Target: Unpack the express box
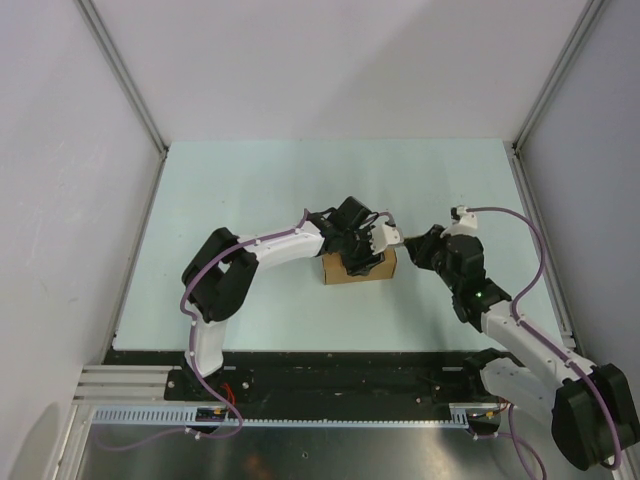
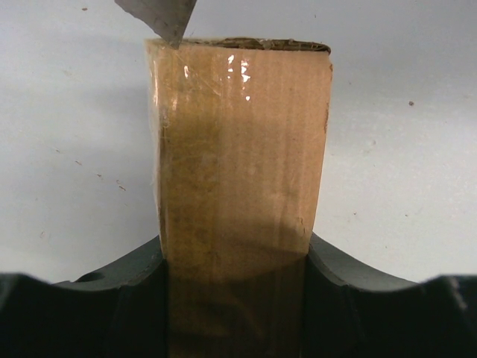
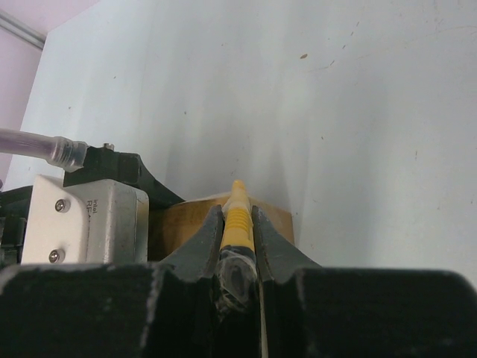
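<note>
On the tabletop (image 1: 250, 190) rests the express box (image 1: 358, 268), gripped across its width by my left jaws. Just right of the box, my right jaws are closed on the utility knife (image 3: 237, 216), its blade (image 2: 160, 19) at the box's far corner. I'd cut shallow along the taped seam and keep the box clamped firm. I count one box, one knife

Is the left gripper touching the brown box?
Touching. In the left wrist view the left gripper has both fingers pressed against the express box, no gap.
</note>
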Robot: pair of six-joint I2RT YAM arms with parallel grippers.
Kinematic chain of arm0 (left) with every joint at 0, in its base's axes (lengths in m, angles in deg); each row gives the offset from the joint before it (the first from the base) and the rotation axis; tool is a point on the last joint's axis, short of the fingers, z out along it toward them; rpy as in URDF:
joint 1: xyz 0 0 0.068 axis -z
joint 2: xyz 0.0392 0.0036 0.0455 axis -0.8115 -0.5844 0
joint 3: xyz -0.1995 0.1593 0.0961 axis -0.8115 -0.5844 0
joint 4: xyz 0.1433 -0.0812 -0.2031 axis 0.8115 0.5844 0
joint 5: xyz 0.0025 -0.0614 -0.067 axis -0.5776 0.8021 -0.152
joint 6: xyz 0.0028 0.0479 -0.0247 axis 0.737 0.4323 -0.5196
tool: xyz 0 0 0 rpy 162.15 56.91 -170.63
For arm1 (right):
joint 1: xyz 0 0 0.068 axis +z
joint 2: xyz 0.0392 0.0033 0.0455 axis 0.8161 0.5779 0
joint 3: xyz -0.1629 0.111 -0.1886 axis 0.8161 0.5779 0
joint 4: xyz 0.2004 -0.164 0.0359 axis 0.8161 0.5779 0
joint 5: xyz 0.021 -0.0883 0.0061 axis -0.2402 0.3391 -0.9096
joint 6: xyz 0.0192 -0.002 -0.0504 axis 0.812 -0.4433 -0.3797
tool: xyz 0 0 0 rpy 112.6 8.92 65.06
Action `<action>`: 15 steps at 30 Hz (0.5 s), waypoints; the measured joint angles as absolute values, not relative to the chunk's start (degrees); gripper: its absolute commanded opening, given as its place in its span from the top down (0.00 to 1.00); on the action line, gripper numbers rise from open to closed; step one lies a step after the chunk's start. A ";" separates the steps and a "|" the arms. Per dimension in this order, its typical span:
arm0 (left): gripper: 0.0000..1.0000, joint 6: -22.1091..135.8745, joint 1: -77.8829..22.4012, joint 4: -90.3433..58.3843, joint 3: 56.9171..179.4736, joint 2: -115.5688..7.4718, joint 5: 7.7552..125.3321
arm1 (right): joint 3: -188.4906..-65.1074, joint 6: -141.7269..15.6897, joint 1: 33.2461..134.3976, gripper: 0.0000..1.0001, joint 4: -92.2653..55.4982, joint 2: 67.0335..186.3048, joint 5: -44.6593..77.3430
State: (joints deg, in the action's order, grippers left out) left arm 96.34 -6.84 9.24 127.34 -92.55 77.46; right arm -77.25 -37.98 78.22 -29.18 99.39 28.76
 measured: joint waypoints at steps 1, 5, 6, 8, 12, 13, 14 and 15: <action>0.65 96.32 -6.84 9.26 127.32 -92.57 77.46 | -77.25 -38.00 78.20 1.00 -29.37 99.52 28.76; 0.64 96.14 -6.84 9.19 127.34 -92.59 77.40 | -77.25 -38.33 78.20 1.00 -30.14 100.04 28.74; 0.65 95.99 -6.84 9.17 127.34 -92.62 77.37 | -77.25 -38.35 78.20 1.00 -30.27 100.13 28.74; 0.65 95.88 -6.84 9.15 127.34 -92.62 77.33 | -77.25 -38.39 78.20 1.00 -30.38 100.13 28.74; 0.65 95.88 -6.84 9.15 127.34 -92.62 77.31 | -77.25 -38.54 78.07 1.00 -30.38 100.00 28.76; 0.65 95.90 -6.84 9.15 127.34 -92.62 77.31 | -77.25 -38.54 78.01 1.00 -30.44 99.91 28.74; 0.65 95.88 -6.84 9.15 127.34 -92.62 77.31 | -77.25 -38.54 77.90 1.00 -30.42 99.76 28.71; 0.65 95.90 -6.84 9.15 127.34 -92.62 77.31 | -77.25 -38.54 77.74 1.00 -30.42 99.61 28.71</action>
